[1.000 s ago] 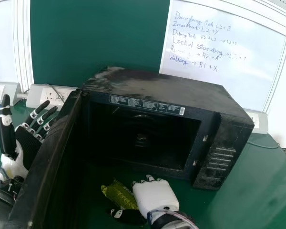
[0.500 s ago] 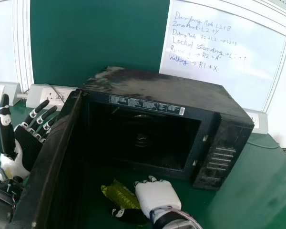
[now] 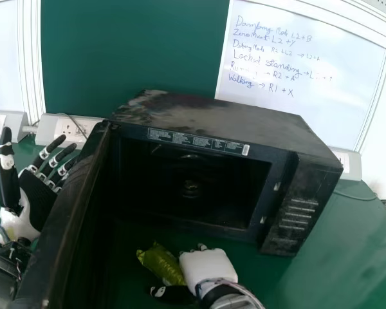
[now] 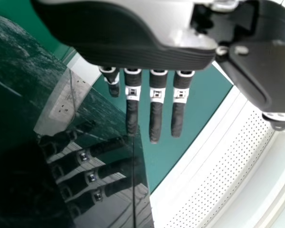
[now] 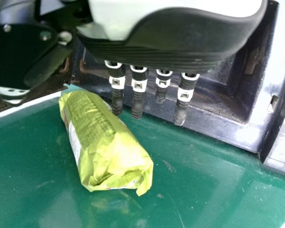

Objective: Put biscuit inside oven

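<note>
right hand [image 3: 208, 269], its fingers straight and wide, holding nothing, has shifted slightly towards the green biscuit packet [image 3: 161, 264] on the worktop [image 3: 321, 273] before the open microwave oven [image 3: 225, 125], so grasping seems next, though it hides the packet's near end in the head view and i cannot tell contact.

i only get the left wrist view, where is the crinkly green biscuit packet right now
Observer: The crinkly green biscuit packet lies on the glossy green table, just outside the open front of the black box-shaped oven.
Operator: ok and has the white and black right hand got hold of it
Observer: No, the right wrist view shows the white and black right hand with its fingers straight, not curled round the packet.
</note>
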Controlling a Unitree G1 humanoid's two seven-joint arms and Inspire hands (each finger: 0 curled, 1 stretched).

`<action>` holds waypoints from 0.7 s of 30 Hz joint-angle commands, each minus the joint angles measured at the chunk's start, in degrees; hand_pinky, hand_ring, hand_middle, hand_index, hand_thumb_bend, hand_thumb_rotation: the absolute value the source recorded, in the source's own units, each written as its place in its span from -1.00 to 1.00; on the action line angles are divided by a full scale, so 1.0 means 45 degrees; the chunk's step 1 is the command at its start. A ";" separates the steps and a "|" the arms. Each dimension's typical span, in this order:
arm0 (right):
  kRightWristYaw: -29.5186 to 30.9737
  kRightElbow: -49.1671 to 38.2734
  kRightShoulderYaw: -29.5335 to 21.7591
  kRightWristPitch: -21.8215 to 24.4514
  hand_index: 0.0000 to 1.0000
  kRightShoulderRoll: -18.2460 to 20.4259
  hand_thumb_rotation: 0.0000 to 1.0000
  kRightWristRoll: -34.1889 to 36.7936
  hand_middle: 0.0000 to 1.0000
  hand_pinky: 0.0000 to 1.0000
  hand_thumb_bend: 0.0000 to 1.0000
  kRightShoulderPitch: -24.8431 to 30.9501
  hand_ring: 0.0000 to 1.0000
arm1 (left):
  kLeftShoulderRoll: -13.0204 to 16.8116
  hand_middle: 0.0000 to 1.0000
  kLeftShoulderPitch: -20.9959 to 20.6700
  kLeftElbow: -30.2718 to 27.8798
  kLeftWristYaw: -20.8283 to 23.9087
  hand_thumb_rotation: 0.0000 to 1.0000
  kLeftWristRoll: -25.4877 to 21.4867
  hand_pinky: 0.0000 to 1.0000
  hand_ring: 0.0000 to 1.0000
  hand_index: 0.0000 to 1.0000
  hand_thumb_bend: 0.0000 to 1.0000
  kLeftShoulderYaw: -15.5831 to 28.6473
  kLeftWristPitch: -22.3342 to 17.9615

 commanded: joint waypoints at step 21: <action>0.0544 0.1160 0.0027 0.0692 0.75 0.0487 -0.27 0.0545 0.76 0.69 1.00 -0.0634 0.77 | 0.0094 0.44 -0.0020 -0.0123 0.0138 -0.49 0.0062 0.67 0.53 0.48 -0.40 -0.0068 -0.0094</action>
